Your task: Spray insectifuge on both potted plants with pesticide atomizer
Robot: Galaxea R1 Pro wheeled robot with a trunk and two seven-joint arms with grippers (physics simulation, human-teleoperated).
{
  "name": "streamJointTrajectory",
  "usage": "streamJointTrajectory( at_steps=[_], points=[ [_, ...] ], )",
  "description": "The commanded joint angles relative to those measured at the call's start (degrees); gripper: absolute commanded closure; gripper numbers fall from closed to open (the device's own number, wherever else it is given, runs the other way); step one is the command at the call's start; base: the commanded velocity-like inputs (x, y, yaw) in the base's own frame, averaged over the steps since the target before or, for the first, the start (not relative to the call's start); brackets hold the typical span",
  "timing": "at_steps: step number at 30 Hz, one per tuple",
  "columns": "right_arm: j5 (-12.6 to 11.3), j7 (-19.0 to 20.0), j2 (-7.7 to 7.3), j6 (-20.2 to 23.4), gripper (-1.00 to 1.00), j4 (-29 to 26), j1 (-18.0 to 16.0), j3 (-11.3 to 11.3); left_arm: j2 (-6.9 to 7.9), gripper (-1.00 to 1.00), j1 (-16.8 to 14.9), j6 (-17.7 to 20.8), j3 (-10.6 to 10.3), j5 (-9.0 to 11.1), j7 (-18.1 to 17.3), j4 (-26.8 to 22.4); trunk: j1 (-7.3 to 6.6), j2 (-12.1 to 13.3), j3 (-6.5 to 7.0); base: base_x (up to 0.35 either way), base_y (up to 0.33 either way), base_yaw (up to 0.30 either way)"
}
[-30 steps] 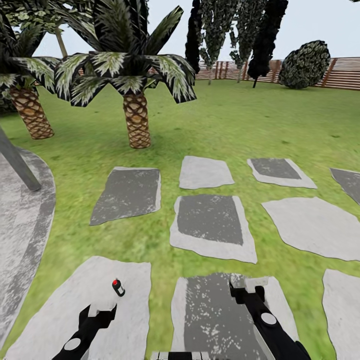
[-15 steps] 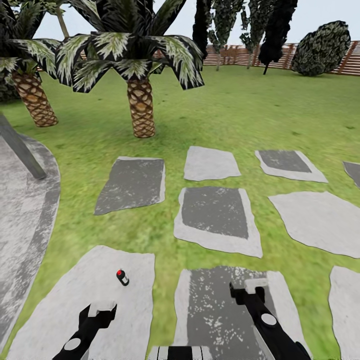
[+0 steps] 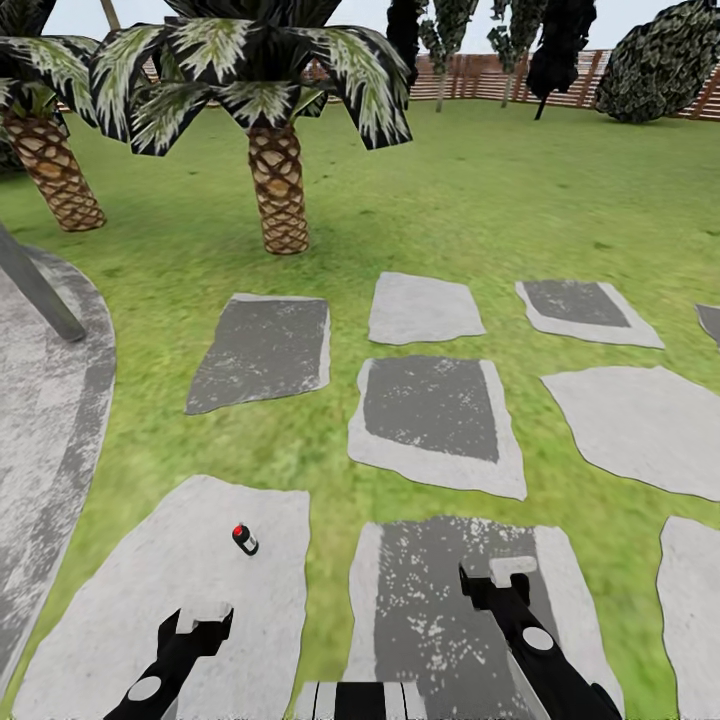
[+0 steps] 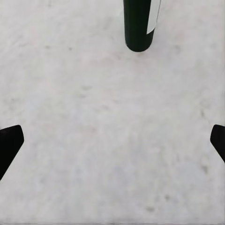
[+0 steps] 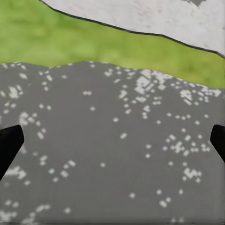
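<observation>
Atomizer (image 3: 244,540) stands upright on the pale slab (image 3: 120,610), just ahead of my left gripper (image 3: 200,622), not touched. In the left wrist view the dark bottle (image 4: 138,26) with a white label edge sits ahead of my spread fingertips (image 4: 9,143), probably lined up for a reach. Right gripper (image 3: 497,580) hangs spread and empty over the dark slab (image 3: 430,620), out of the way. Potted plants are not found; palm (image 3: 275,190) is on the lawn (image 3: 480,200).

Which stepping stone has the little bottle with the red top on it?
The pale stone under the left gripper. The bottle stands on it; the other stones are bare.
</observation>
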Motion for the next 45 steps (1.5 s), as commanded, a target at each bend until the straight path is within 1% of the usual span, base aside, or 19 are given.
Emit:
streamJointTrajectory(
  at_steps=[1,10,26,36,45],
  points=[
    [0.0,-0.4,-0.07,-0.1,-1.0,0.0,0.0,0.3,-0.01,-1.0,0.0,-0.2,0.1,0.0,0.0,0.0,0.01,0.0,-0.26,0.0,0.0,0.0],
    [0.0,-0.4,-0.08,-0.1,-1.0,0.0,0.0,0.3,-0.01,-1.0,0.0,-0.2,0.1,0.1,0.0,0.0,0.01,0.0,-0.26,0.038,0.0,0.0],
    [0.0,-0.3,-0.08,-0.1,-1.0,0.0,0.0,0.3,-0.01,-1.0,0.0,-0.3,0.1,0.2,0.0,0.0,0.01,0.0,-0.26,0.297,0.0,0.0],
    [0.0,-0.5,-0.08,-0.2,-1.0,0.0,0.0,0.3,-0.11,-1.0,0.0,-0.3,0.0,0.0,-0.1,0.0,0.01,0.0,-0.26,0.027,0.0,-0.003],
    [0.0,-0.5,-0.08,-0.2,-1.0,0.0,0.0,0.3,-0.19,-1.0,0.0,-0.3,-0.1,-0.4,-0.1,0.0,0.01,0.0,-0.1,0.0,0.0,-0.152]
  ],
)
